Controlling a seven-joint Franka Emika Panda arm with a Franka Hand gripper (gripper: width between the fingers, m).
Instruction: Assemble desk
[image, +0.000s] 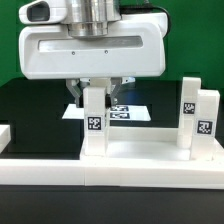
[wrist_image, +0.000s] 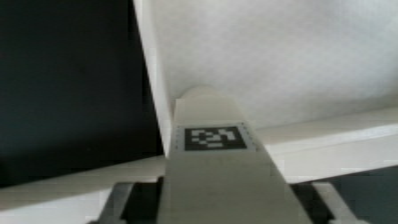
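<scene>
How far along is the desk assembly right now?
Two legs already stand on the desk panel, toward the exterior view's right. In hand: the gripper holds a third leg upright on the panel. A fourth leg is partly visible behind it.

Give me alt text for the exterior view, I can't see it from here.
The gripper is shut on a white tagged leg, standing it upright on the desk panel near the exterior view's left. Two more tagged legs stand upright at the exterior view's right, and the marker board lies flat on the black table behind.
</scene>
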